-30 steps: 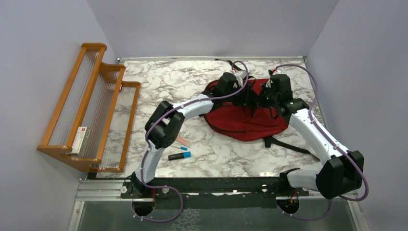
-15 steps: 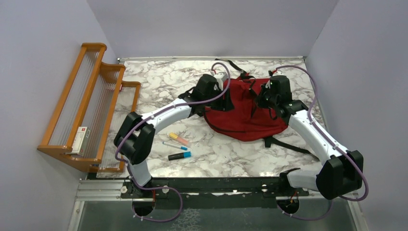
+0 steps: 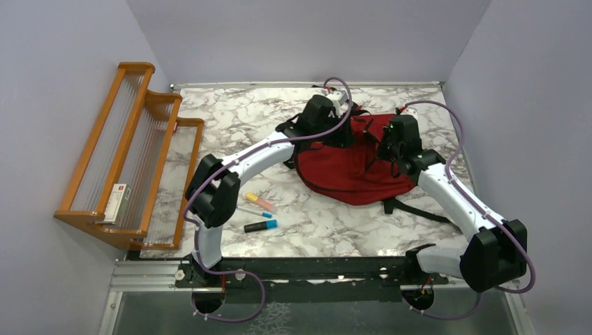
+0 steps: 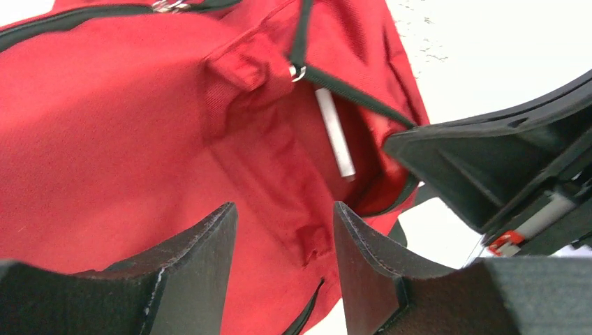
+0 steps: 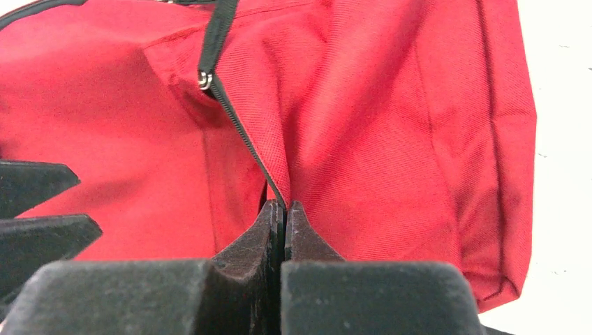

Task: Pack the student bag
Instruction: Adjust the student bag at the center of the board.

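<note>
The student bag, a red backpack with black zippers, lies flat at the back of the marble table. My right gripper is shut on the zippered edge of a pocket opening, pinching the red fabric and holding the flap up. My left gripper hovers open just above the bag, nothing between its fingers. Beyond it the pocket gapes, and a thin white stick lies inside. From above, the left gripper sits over the bag's upper left and the right gripper over its upper right.
An orange highlighter, a thin blue pen and a blue-and-black marker lie on the table left of the bag. A wooden rack holding a small box stands at the far left. Black straps trail off the bag's lower right.
My left arm swung left off the bag's middle, then came back over its upper left, still open. The right gripper kept its hold and shifted slightly.
</note>
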Available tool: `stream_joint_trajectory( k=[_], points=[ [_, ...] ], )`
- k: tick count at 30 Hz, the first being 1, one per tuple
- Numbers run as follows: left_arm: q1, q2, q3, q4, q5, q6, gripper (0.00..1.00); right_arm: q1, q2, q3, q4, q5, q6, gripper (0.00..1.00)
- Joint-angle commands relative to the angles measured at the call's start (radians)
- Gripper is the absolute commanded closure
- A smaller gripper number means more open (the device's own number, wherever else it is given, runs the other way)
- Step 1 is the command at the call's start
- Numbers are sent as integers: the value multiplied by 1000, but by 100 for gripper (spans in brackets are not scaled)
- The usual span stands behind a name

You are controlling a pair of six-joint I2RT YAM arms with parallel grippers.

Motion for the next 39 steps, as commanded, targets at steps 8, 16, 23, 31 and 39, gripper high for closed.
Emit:
stream_joint_trajectory(
  k=[8, 16, 23, 31, 39],
  points=[
    [-83, 210, 209, -21, -54, -28, 46, -1, 16, -35, -33, 107, 55, 99],
    [-111, 330, 303, -51, -105, -38, 46, -1, 1, -26, -29, 97, 48, 99],
    [-130, 423, 410, -114, -122, -4, 46, 0, -7, -32, -25, 89, 51, 99],
    [-136, 439, 399, -181, -175, 37, 52, -1, -4, -32, -7, 73, 52, 99],
    [-143, 458, 437, -229, -169, 82, 96, -1, 4, -27, 4, 57, 57, 99]
  ],
)
